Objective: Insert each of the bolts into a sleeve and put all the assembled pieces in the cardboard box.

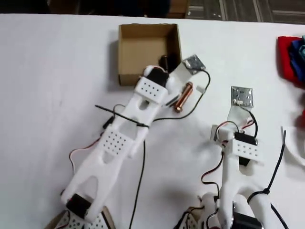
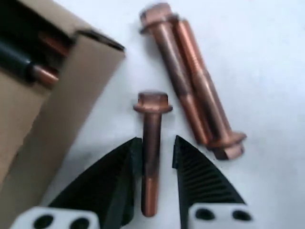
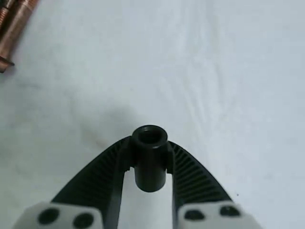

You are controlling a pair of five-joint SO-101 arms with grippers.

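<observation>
The cardboard box (image 1: 127,52) stands at the back of the table, and its wall (image 2: 62,109) is close beside my left gripper. Inside it lies an assembled piece (image 2: 28,67), a black sleeve with a copper bolt in it. My left gripper (image 2: 157,140) is open and straddles one copper bolt (image 2: 151,143) lying on the table. Two more bolts (image 2: 190,81) lie side by side just beyond it, also seen from above as bolts (image 1: 183,97). My right gripper (image 3: 148,143) is shut on a black sleeve (image 3: 150,167), whose bore faces the camera, above bare table.
A red cloth (image 1: 290,55) lies at the table's right edge. Black and red cables (image 1: 140,181) trail between the two arms. The pair of loose bolts (image 3: 12,28) lies well away from the right gripper.
</observation>
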